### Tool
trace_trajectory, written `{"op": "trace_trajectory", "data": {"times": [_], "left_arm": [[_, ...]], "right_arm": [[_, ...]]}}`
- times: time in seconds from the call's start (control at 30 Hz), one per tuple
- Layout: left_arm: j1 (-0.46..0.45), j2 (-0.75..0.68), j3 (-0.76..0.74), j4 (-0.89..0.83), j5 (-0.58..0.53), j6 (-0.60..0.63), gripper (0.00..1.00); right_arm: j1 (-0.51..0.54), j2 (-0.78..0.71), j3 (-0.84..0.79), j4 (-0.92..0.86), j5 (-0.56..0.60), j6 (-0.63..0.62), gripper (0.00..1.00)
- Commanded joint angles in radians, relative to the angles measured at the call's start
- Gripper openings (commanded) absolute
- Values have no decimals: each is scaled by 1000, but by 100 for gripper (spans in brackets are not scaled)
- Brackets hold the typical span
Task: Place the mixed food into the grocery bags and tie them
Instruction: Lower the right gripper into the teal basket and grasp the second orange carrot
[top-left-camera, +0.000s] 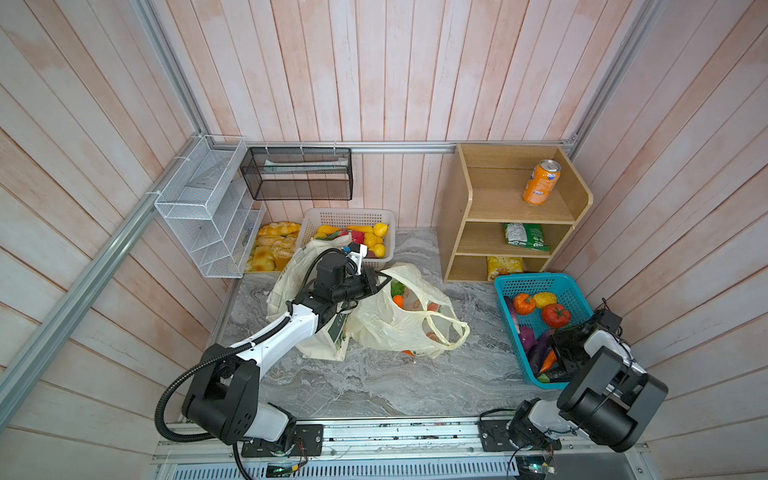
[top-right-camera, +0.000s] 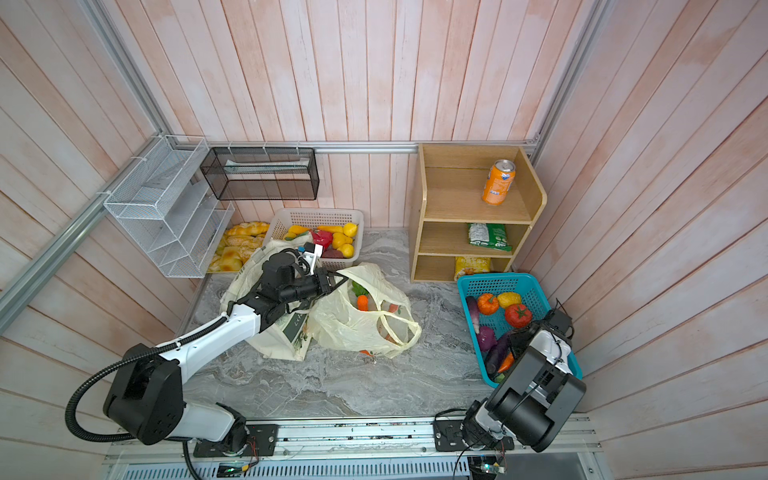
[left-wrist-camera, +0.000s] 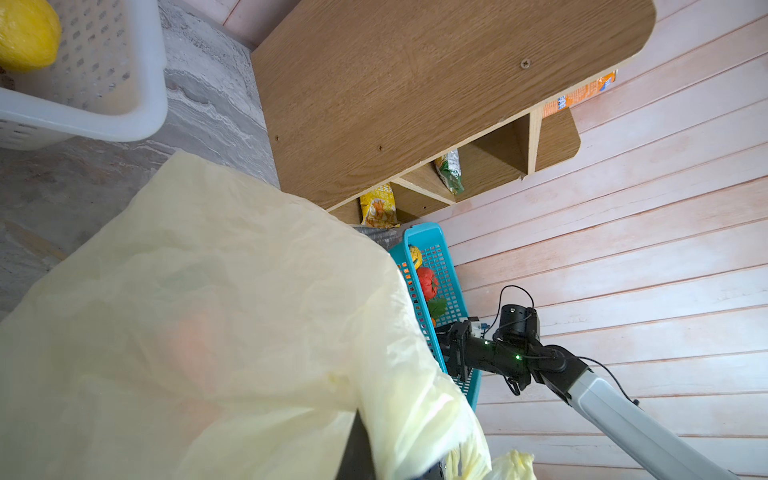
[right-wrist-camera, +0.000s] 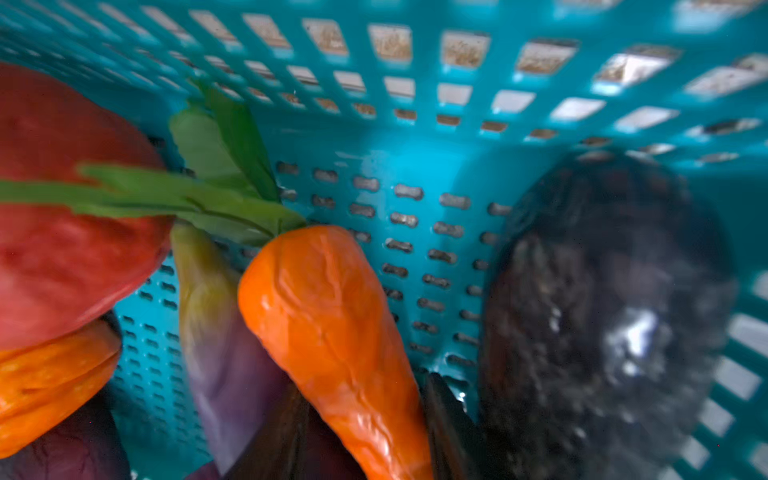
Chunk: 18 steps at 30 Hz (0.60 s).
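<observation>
Two bags lie mid-table, touching: tote (top-left-camera: 291, 268) and plastic bag (top-left-camera: 399, 332) beside it w/ one carrot (top-left-camera: 398, 301) inside. L gripper (top-left-camera: 379, 283) pinched on the plastic bag's rim; R gripper (top-left-camera: 559, 357) hangs in the blue basket (top-left-camera: 523, 283) by a 2nd carrot (right-wrist-camera: 332, 332), its jaws part open

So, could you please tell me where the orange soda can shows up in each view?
Both top views: orange soda can on the wooden shelf unit's top level, back right.
Left wrist: a sliver past the shelf's edge.
Right wrist: not in it.
Shared landmark: teal plastic basket, in all four.
</observation>
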Motion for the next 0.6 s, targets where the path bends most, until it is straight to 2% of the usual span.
{"op": "trace_trajectory", "data": {"times": [0.0,0.1,0.3,0.57], "left_arm": [[7,24,27,39,27,-11,0],[7,30,28,43,33,-14,0],[7,27,25,38,36,-16,0],[8,20,20,10,35,-4,0]], "right_arm": [[-5,4,11,3,-23,-9,46],[-5,-4,9,5,-23,-17,43],[-4,-71,-3,16,-44,-20,21],[-6,-197,4,20,-121,12,19]]}}
